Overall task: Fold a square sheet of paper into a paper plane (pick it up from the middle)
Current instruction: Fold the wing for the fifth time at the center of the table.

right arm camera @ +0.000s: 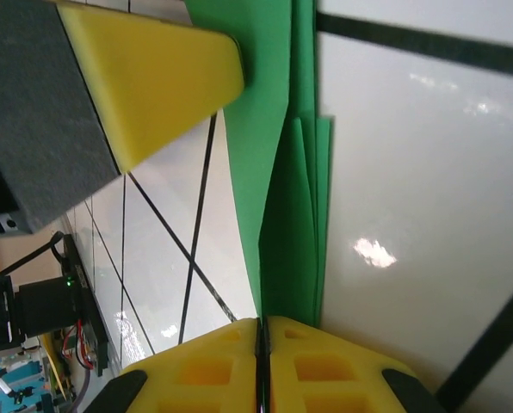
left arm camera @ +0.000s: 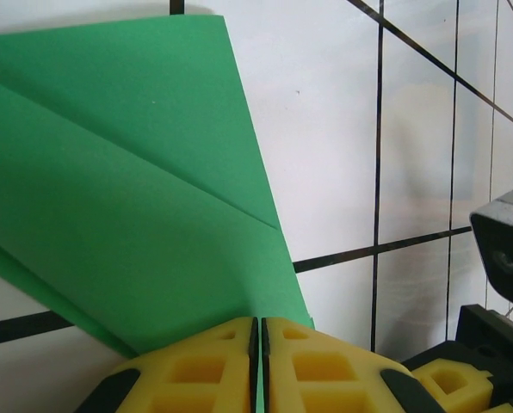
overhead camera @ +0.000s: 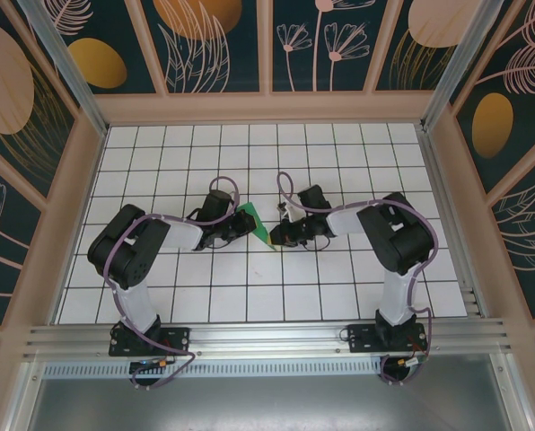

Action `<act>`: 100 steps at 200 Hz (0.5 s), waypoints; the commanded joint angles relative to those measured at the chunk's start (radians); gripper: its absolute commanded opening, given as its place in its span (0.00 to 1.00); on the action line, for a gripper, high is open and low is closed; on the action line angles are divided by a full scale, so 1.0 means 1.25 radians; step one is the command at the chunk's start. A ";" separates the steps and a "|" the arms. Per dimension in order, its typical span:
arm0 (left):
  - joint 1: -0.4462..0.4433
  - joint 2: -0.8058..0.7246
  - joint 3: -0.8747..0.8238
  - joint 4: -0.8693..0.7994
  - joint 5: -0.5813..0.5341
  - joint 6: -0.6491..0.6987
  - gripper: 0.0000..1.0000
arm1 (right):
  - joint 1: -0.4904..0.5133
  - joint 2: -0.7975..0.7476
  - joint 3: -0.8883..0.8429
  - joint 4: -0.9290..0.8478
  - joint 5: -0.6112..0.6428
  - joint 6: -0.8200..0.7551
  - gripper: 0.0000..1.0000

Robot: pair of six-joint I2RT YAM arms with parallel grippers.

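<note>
At the middle of the white grid-tiled table (overhead camera: 160, 296): a folded sheet of bright green paper (overhead camera: 252, 223), long axis slanting from far-left to near-right. Flanked by the black-and-white left arm (overhead camera: 142, 247) and right arm (overhead camera: 389, 238), elbows raised, forearms angled inward, wrists nearly meeting. Shows flat overlapping flaps with sharp diagonal creases; edge-on from the right wrist, looks like a thin stack of layers. Pressed down at one edge by the left gripper (left arm camera: 258, 331), yellow pads (left arm camera: 205, 370) pressed together on the green paper; clamped at the layered edge by the right gripper (right arm camera: 262, 331).
</note>
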 commanded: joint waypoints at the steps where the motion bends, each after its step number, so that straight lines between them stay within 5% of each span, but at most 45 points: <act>1: -0.001 0.061 -0.001 -0.086 -0.068 0.020 0.12 | 0.001 -0.038 -0.028 -0.045 0.006 -0.005 0.14; 47: -0.001 0.080 0.021 -0.128 -0.080 0.022 0.12 | 0.001 -0.040 -0.026 -0.050 0.012 -0.005 0.16; 100: -0.001 0.094 0.040 -0.177 -0.100 0.023 0.12 | 0.001 -0.046 -0.032 -0.094 0.049 -0.021 0.05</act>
